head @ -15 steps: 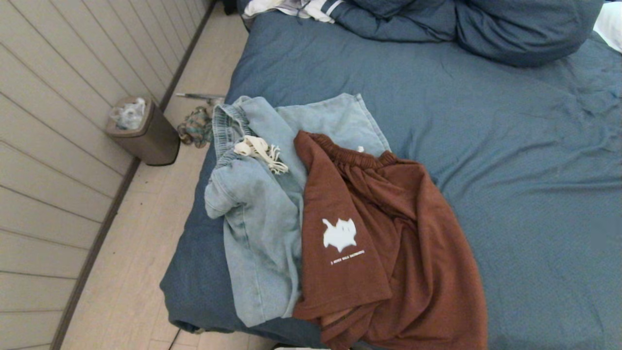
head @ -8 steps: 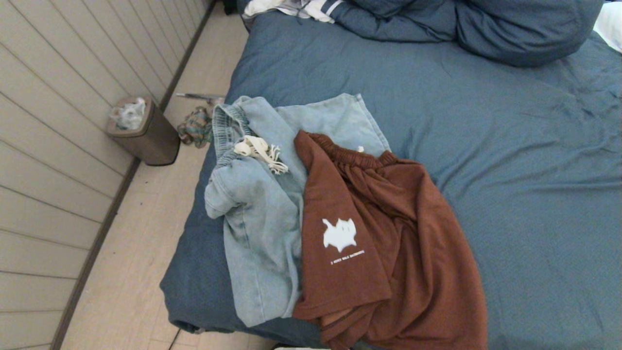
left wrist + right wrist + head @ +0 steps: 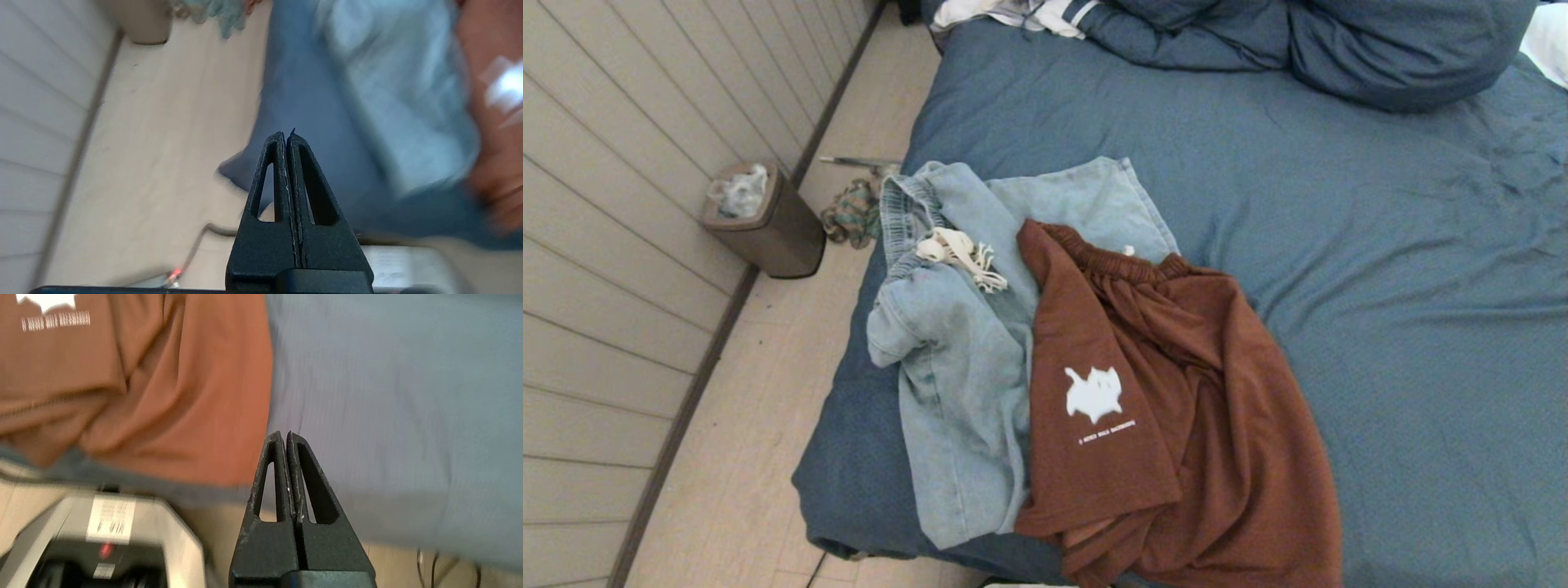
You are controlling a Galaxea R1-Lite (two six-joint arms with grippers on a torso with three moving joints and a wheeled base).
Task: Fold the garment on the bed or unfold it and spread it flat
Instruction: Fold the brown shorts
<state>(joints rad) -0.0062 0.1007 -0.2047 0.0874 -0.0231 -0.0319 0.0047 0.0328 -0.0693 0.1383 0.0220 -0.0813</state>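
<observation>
Left gripper is pressed together, empty, with the bed corner beyond its tips. Right gripper is likewise together, brown shorts beside it, bed beyond.

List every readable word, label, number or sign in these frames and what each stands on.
Brown shorts: one line of small white capitals under the white cat print; too small and blurred to read, in the right wrist view too.
White sticker on the robot's base: printed lines, too blurred to read.
Nothing else carries text.
</observation>
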